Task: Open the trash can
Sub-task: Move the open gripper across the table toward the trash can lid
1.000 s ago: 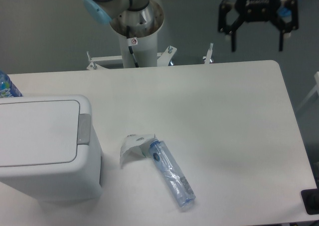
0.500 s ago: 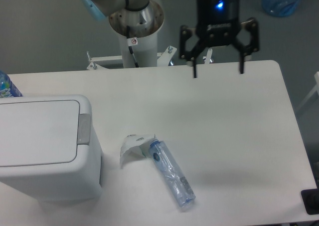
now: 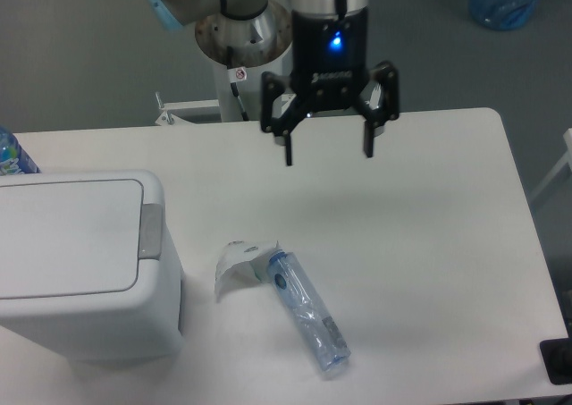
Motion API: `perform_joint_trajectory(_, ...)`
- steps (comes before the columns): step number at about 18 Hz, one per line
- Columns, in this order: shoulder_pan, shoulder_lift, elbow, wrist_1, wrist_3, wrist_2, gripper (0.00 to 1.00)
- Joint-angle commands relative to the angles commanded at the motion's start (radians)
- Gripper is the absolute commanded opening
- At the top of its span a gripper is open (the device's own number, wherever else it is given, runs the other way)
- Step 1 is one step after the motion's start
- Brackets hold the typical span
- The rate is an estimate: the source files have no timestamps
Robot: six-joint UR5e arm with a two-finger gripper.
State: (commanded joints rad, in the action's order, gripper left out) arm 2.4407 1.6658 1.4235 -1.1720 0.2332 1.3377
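1. The gripper [image 3: 327, 157] hung above the far middle of the table [image 3: 429, 235], its two fingers spread wide apart and holding nothing.
2. The trash can [image 3: 80, 262] stood at the near left corner of the table, lid [image 3: 67, 235] flat and shut, well apart from the gripper.
3. The grey push-button tab [image 3: 150, 231] sat at the lid's right edge, facing the open table; this looked like the spot to press.
4. A good approach would have travelled left and nearer, staying high enough to pass over the crushed bottle [image 3: 307, 311] lying just right of the can.
5. Bringing the fingers together first would probably have given one firm tip for the press.
6. The push should have come straight down on the tab's middle, so that it did not slip onto the lid.
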Motion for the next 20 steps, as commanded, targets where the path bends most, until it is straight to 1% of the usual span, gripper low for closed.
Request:
perform_joint_trajectory(8, -0.086, 0.046, 0.005, 0.002, 0.0, 0.002, 1.0)
perform_joint_trajectory(14, -0.13, 0.061, 0.005, 0.005, -0.015, 0.002, 1.0)
perform_joint_trajectory(16, -0.135, 0.069, 0.006, 0.038, -0.015, 0.002, 1.0)
perform_joint_trajectory(18, -0.163, 0.083, 0.006, 0.07, -0.02, 0.003, 1.0)
perform_joint_trajectory(20, -0.17, 0.089, 0.012, 0.074, -0.02, 0.005, 1.0)
